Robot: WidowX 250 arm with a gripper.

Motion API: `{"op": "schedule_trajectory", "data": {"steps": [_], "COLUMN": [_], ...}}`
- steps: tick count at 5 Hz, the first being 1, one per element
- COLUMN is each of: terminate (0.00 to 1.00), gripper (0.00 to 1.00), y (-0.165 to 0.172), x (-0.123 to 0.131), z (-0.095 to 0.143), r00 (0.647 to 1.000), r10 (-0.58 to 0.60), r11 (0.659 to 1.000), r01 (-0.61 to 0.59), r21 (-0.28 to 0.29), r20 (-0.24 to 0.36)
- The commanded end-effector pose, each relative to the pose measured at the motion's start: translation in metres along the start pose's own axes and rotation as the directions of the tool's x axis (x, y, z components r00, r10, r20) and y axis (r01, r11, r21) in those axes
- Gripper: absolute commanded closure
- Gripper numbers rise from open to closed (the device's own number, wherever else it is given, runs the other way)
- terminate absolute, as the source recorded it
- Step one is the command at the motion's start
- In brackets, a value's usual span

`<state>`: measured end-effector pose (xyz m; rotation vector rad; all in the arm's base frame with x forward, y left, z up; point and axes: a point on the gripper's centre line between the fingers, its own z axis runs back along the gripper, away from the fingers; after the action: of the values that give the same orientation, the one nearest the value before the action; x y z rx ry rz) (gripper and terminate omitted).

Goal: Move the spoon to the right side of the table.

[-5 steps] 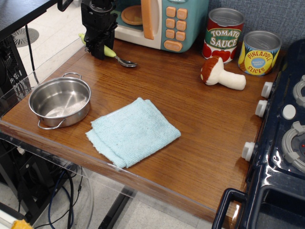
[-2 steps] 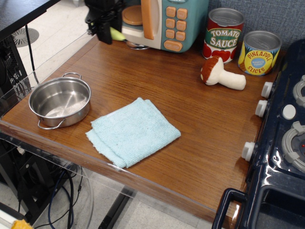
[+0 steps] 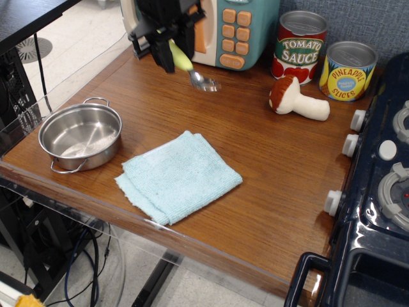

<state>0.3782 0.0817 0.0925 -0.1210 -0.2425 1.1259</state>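
My black gripper (image 3: 171, 52) is at the back of the brown wooden table (image 3: 268, 185), in front of the toy microwave. It is shut on the spoon (image 3: 189, 68), holding its yellow-green handle. The spoon hangs tilted, its shiny metal bowl (image 3: 198, 79) pointing down and right, just above the tabletop. The tip of the handle is hidden by the gripper.
A teal and orange toy microwave (image 3: 223, 29) stands at the back. A tomato sauce can (image 3: 299, 46), a pineapple can (image 3: 347, 70) and a toy mushroom (image 3: 295, 100) are back right. A steel pot (image 3: 80, 135) is left, a light blue cloth (image 3: 177, 176) in the middle, a dark blue toy stove (image 3: 377, 185) right.
The gripper has lifted the spoon off the back left of the table and carried it to the right, to in front of the microwave. Nothing else moved.
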Motion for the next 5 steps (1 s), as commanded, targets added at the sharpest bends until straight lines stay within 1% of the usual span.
{"op": "schedule_trajectory", "data": {"steps": [1, 2, 3, 5], "terminate": [0.00, 0.00, 0.00, 0.00], "gripper": [1.00, 1.00, 1.00, 1.00], "y": [0.009, 0.012, 0.010, -0.008], "x": [-0.053, -0.080, -0.104, -0.140], "z": [0.018, 0.011, 0.005, -0.023], "r00": [0.908, 0.836, 0.767, 0.658], "r10": [-0.418, -0.548, -0.641, -0.753], "r11": [0.904, 0.832, 0.762, 0.653], "r01": [0.416, 0.542, 0.634, 0.743], "r21": [-0.101, -0.116, -0.131, -0.149], "r20": [0.002, -0.018, -0.014, -0.013]}}
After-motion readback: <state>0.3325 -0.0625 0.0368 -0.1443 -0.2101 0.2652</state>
